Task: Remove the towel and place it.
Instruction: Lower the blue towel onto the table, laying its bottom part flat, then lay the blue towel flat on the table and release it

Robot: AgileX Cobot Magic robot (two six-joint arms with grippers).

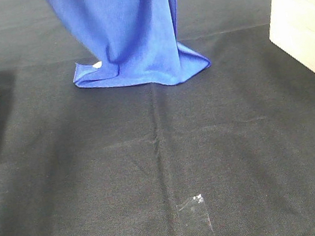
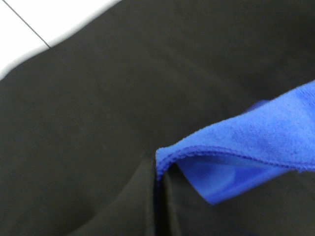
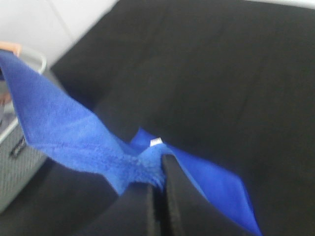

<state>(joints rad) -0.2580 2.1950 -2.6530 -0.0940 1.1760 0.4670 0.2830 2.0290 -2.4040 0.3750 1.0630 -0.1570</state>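
Now my left claw [image 2: 157,179] and my right claw [image 3: 157,184] are each clamped on an edge of the towel [image 1: 124,32], which hangs down with its lower end crumpled on the black table cloth [image 1: 164,153].

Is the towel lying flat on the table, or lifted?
Lifted, mostly: the towel hangs from above, its lower edge bunched on the black cloth. The left gripper and right gripper are shut on its hem.
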